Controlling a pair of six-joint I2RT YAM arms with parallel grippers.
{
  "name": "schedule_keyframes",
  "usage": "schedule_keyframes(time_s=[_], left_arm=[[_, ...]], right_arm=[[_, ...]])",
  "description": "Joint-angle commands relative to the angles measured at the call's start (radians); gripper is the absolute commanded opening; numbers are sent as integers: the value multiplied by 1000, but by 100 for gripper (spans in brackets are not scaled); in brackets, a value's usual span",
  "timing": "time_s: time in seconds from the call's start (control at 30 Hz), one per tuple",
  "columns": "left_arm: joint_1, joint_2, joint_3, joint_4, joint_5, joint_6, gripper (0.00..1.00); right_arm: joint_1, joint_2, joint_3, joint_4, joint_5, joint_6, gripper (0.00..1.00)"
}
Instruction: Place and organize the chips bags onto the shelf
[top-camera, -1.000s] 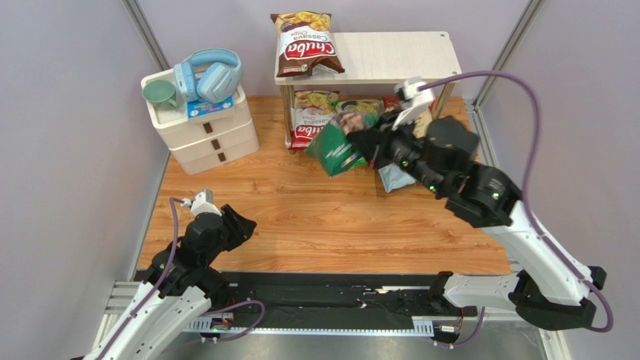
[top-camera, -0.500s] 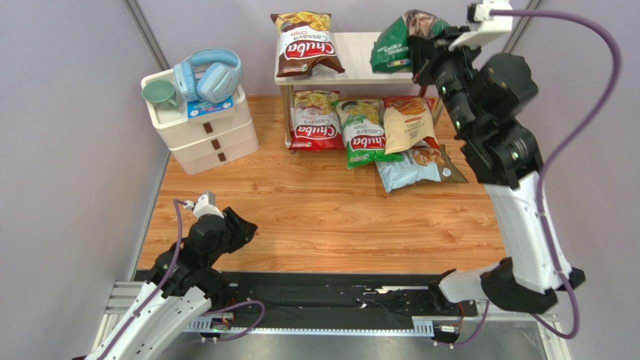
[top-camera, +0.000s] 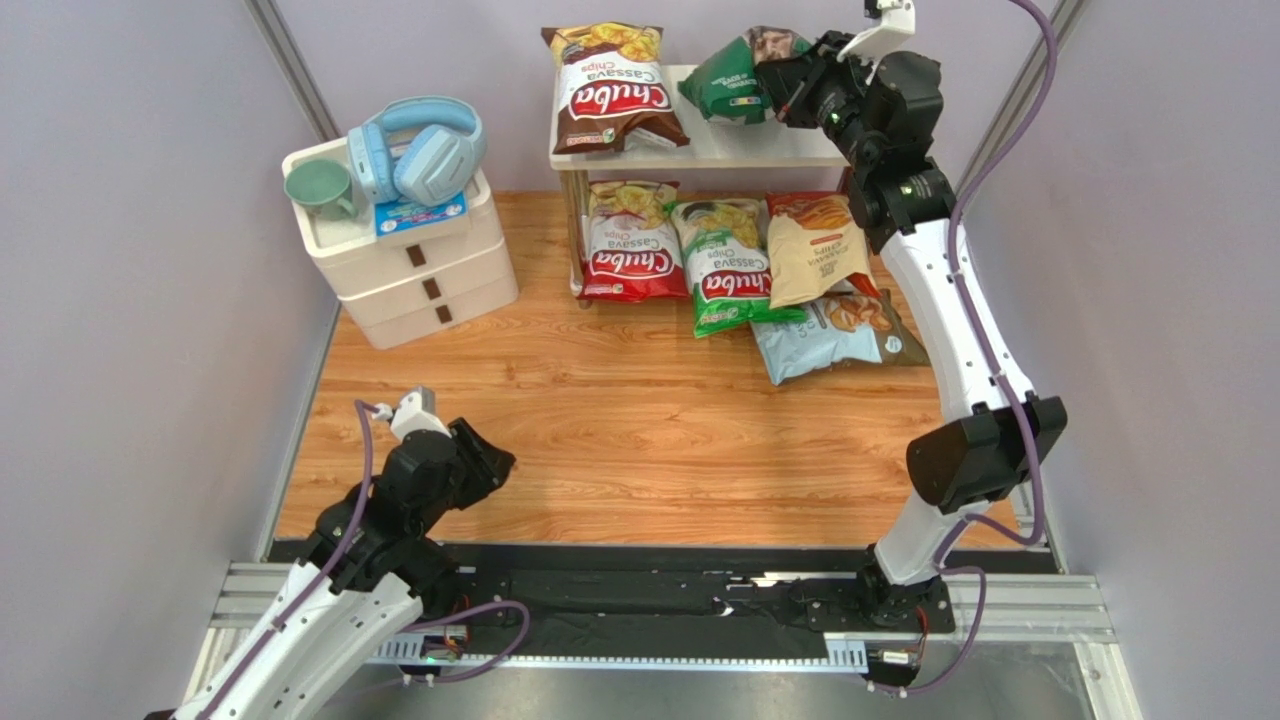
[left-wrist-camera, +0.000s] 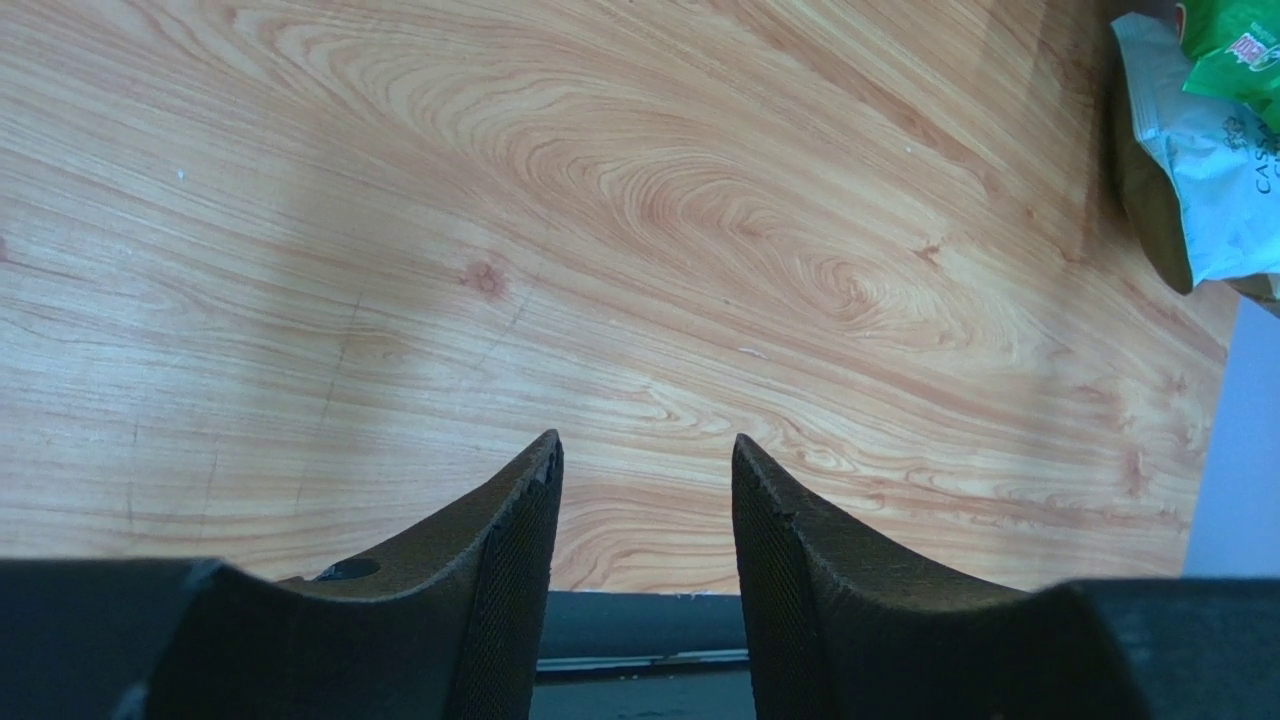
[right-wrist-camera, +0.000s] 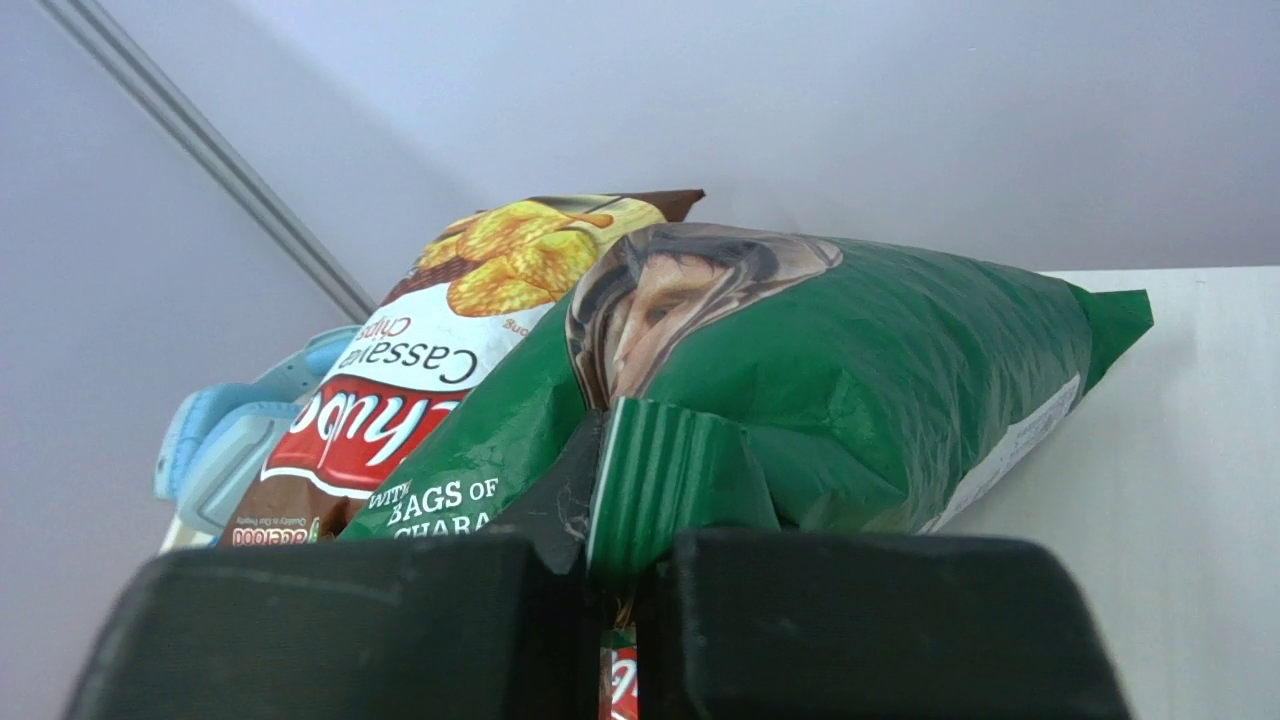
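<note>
Right arm: my right gripper (top-camera: 781, 78) is pressed together on the crimped end seam of the dark green bag with a man's face (top-camera: 732, 83); the right wrist view shows that seam pinched between the two fingers (right-wrist-camera: 609, 567). The bag (right-wrist-camera: 857, 375) is held in the air above the top board of the shelf (top-camera: 751, 143). Its printed face is turned up. The two bags touch or overlap in the wrist view (right-wrist-camera: 398, 413). The brown bag sits at the left end of the same board.

Lower tier: the red Chuba bag (top-camera: 628, 243), green Chuba bag (top-camera: 724, 270) and cream-orange bag (top-camera: 815, 248) stand side by side in a row; I cannot tell whether they rest on the lower board or on the table. The light blue bag (top-camera: 834, 333) lies flat on the wooden table (top-camera: 631, 435), just in front of the cream-orange one and off the shelf.

Left arm: my left gripper (top-camera: 493, 450) hangs over bare table near the front edge; its fingers are spread with nothing between them (left-wrist-camera: 643, 450).

Other items: a white drawer unit (top-camera: 413, 263) at the left carries blue headphones (top-camera: 421, 150) and a green cup (top-camera: 319, 188).
</note>
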Motion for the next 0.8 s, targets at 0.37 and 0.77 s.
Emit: schedule_keyframes(time_s=[0.37, 0.77], left_arm=[[-1, -16, 13, -18, -7, 18, 50], [-1, 38, 5, 23, 0, 26, 49]], right_arm=[[-33, 212, -4, 295, -169, 220, 0], [-13, 5, -526, 530, -163, 296, 0]])
